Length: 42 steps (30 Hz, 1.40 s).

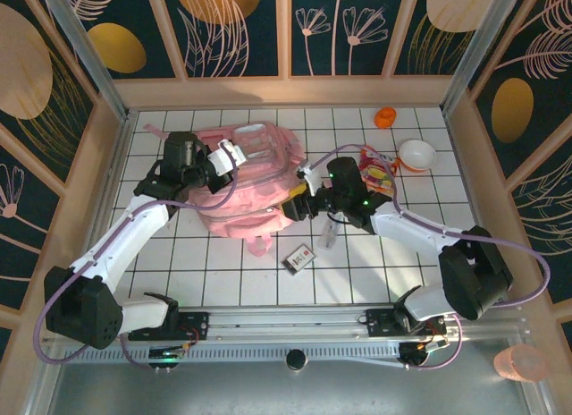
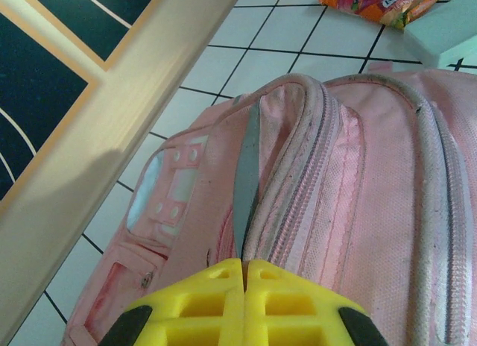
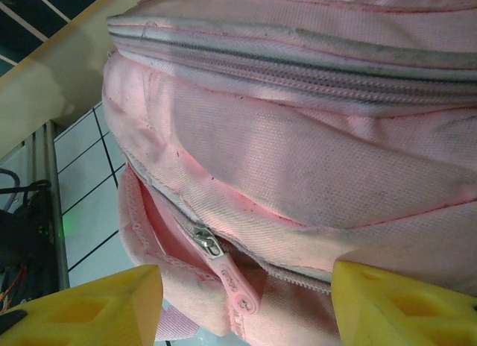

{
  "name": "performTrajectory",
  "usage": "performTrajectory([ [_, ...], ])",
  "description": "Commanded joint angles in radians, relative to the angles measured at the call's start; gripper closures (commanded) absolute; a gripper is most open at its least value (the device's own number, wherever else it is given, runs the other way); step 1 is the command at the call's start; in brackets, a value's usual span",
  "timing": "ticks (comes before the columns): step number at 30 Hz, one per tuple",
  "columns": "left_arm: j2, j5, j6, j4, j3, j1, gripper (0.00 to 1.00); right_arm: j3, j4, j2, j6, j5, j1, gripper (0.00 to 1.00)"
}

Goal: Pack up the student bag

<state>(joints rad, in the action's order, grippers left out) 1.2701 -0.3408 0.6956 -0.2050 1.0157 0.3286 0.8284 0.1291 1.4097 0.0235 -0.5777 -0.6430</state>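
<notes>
The student bag (image 1: 243,209) lies flat in the upper middle of the white tiled table (image 1: 214,272). It is soft pink woven fabric, somewhat grubby along the seams, with a clear-fronted pocket panel, pale corded edging and grey-pink zips. In the right wrist view a metal zip slider (image 3: 211,245) with a pink pull tab hangs at the mouth of a lower pocket that gapes slightly.

The left gripper (image 1: 232,156) rests on the bag's upper left part. Its yellow fingers (image 2: 216,305) are pressed together on a grey strip (image 2: 246,174) beside the bag's zip, which runs down into their seam. The right gripper (image 1: 299,206) sits at the bag's right edge, its fingers (image 3: 82,309) standing well apart with the zip pull between them, touching neither.

The wooden wall (image 2: 97,130) runs close along the bag's far side. Open tiles lie to the lower left and along the near edge.

On the right are a white bowl (image 1: 416,154), a colourful snack packet (image 1: 380,165) just beside it and a small orange object (image 1: 384,117) near the far wall. A small flat packet (image 1: 299,257) lies on the tiles below the bag.
</notes>
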Motion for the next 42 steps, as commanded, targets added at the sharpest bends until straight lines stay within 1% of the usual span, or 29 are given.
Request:
performTrajectory([
  [1, -0.034, -0.038, -0.021, 0.124, 0.047, -0.006, 1.00, -0.016, 0.040, 0.007, -0.024, -0.032, 0.015, 0.39],
  [4, -0.032, -0.049, -0.021, 0.125, 0.052, -0.006, 1.00, -0.040, 0.068, 0.017, -0.006, -0.045, 0.024, 0.38],
  [7, -0.034, -0.073, -0.018, 0.127, 0.049, -0.006, 1.00, -0.026, 0.151, 0.058, 0.136, -0.056, 0.024, 0.37],
  [9, -0.035, -0.082, -0.028, 0.133, 0.045, -0.006, 1.00, 0.029, 0.116, 0.085, 0.213, -0.038, 0.015, 0.37],
  [10, -0.035, -0.083, -0.030, 0.132, 0.043, -0.005, 1.00, 0.057, 0.076, 0.082, 0.210, -0.005, 0.004, 0.37],
  [14, -0.034, -0.085, -0.017, 0.117, 0.032, -0.006, 1.00, 0.079, -0.002, -0.010, 0.037, 0.182, -0.074, 0.37],
  [16, -0.032, -0.099, -0.007, 0.104, 0.033, -0.006, 1.00, 0.063, -0.012, -0.055, -0.044, 0.228, -0.082, 0.37],
  [19, -0.029, -0.117, 0.002, 0.095, 0.035, -0.006, 1.00, 0.060, -0.020, -0.090, -0.209, 0.292, -0.082, 0.34],
  [22, -0.023, -0.137, 0.015, 0.081, 0.035, -0.005, 1.00, 0.095, -0.006, -0.082, -0.413, 0.344, -0.084, 0.28],
  [25, -0.018, -0.155, 0.019, 0.076, 0.031, -0.005, 1.00, 0.132, 0.023, -0.050, -0.615, 0.364, -0.081, 0.20],
  [27, -0.015, -0.164, 0.023, 0.072, 0.030, -0.005, 1.00, 0.171, 0.020, -0.016, -0.718, 0.344, -0.074, 0.18],
  [33, -0.012, -0.183, 0.025, 0.072, 0.031, -0.006, 1.00, 0.303, -0.074, 0.094, -0.860, 0.229, -0.053, 0.15],
  [37, -0.009, -0.199, 0.025, 0.072, 0.032, -0.006, 1.00, 0.338, -0.095, 0.144, -0.909, 0.172, -0.044, 0.14],
  [42, 0.008, -0.175, 0.022, 0.074, 0.035, -0.008, 1.00, 0.395, -0.186, 0.168, -0.929, 0.025, -0.004, 0.14],
])
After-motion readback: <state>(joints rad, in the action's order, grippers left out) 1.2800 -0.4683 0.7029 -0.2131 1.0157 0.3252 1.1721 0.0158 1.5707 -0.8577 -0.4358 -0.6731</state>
